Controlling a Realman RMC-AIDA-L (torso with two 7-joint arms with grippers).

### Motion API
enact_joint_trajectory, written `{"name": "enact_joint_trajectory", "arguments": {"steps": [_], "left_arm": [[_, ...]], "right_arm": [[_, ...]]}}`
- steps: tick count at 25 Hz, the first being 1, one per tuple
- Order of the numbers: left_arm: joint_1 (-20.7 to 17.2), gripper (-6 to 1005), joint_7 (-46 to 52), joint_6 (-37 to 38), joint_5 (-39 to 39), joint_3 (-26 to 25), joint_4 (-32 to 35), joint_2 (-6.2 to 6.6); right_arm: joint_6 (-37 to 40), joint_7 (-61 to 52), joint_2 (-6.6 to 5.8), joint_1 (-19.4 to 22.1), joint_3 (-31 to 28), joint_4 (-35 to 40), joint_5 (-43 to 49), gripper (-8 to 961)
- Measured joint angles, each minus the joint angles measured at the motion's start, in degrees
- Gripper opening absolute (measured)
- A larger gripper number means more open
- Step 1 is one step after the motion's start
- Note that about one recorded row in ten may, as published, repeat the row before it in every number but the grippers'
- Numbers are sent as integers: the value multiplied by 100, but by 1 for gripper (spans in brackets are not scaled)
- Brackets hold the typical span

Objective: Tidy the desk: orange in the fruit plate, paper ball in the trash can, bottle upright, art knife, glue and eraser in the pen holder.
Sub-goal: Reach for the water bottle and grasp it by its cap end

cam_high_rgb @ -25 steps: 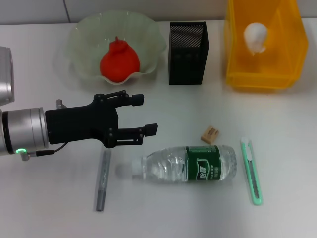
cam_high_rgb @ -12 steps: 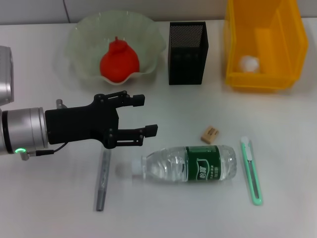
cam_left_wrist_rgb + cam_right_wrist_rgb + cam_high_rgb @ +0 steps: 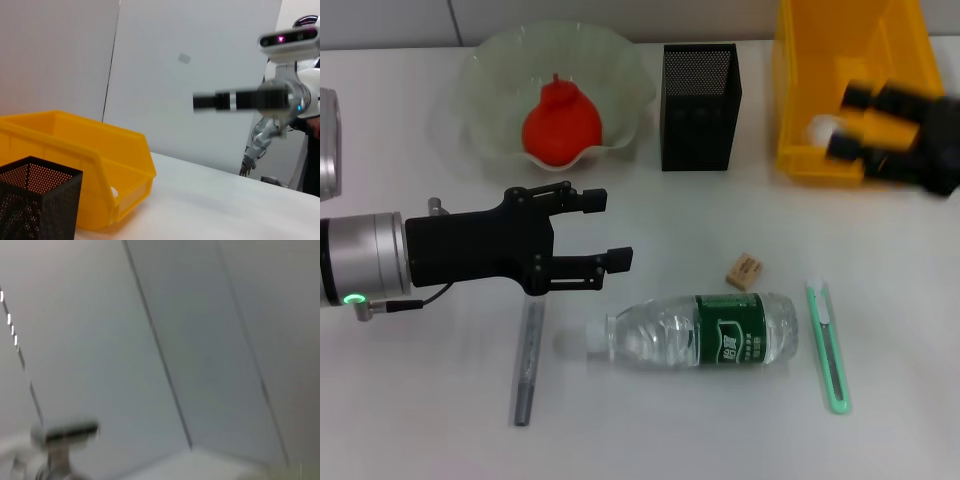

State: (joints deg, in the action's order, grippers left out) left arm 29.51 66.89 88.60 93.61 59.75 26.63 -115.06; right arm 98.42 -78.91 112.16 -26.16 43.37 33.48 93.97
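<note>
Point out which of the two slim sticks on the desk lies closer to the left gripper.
The grey glue, just below the left gripper; the mint-green art knife lies beyond the bottle.

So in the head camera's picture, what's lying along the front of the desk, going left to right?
Grey glue stick → bottle lying on its side → mint-green art knife. The tan eraser sits just behind the bottle, so it has no clear place in that order.

It looked like a robotics lab. Bare white wall panels (image 3: pixel 200 75) stood behind the plain white desk (image 3: pixel 660 430), and a second robot (image 3: pixel 287 75) waited nearby.
</note>
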Motion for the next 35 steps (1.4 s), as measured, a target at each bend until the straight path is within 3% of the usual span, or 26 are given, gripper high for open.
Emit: {"name": "enact_joint_trajectory", "arguments": {"steps": [4,10,13,14,15,19,21,24,29,35], "left_arm": [[16,822,6,-11,-1,-4,-9,1],[17,821,-23,-36,-1,14,-30,2],[-10,821,-53,-40,-2,8,-27,2],[-15,821,-62,-43,-1,16,-27,2],[-15,821,-62,-43,-1,16,-27,2],[-23,821,-80,-52,3,44,-6,-15],[-25,821,-83,-53,4,46,-6,-22],[-30,821,-130,-54,7,46,-6,-38],[-39,820,-146,-59,8,40,-14,-47],[-42,820,-149,-66,8,28,-8,-53]], "right_arm": [[-236,3,102,-40,-2,5,612,836],[-203,-563,108,-94,133,390,816,836],[-203,-1553,155,-231,329,1167,1321,835],[-197,-2352,211,-417,485,1752,1821,835],[-197,-2352,211,-417,485,1752,1821,835],[-163,-4200,307,-953,1017,2880,3062,835],[-146,-4493,305,-1066,1122,2985,3230,835],[56,-5737,265,-1618,1443,3184,3966,834],[198,-6272,301,-2119,1542,3171,4697,834],[149,-6324,312,-2333,1678,2978,4869,834]]}}
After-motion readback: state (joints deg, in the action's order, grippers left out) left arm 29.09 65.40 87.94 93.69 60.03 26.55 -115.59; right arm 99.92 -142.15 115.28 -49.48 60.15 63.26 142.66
